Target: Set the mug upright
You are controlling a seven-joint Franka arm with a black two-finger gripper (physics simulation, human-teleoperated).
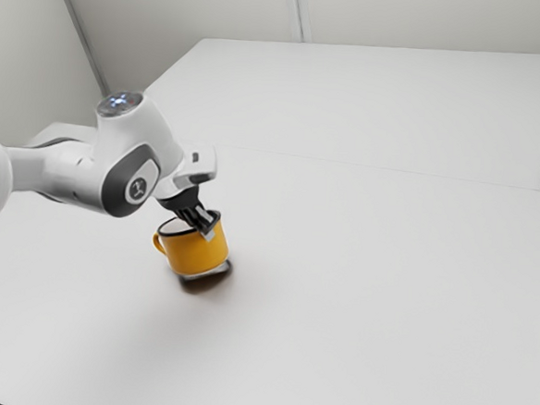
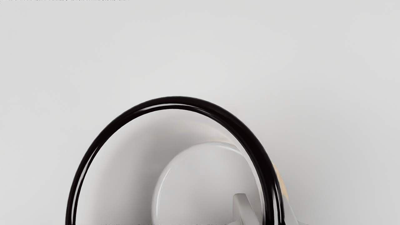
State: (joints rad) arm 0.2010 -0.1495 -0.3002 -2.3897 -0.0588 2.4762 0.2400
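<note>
Exterior view: holding the mug (image 1: 195, 253) over the counter (image 1: 356, 301), leaning its mouth (image 1: 177, 226) toward eleven o'clock, pointing its handle (image 1: 158, 243) toward nine, gripping with the hand (image 1: 209, 228) at one. Wrist view: pinching the rim (image 2: 259, 150) from inside and outside; possibly risking swivelling from off-centre gripping, or toppling from tilted release.

A white robot arm (image 1: 64, 168), a smooth white counter (image 1: 383, 303) below the jaws and plain pale-gray walls (image 1: 237, 6) beyond them mark a lab-like room.
</note>
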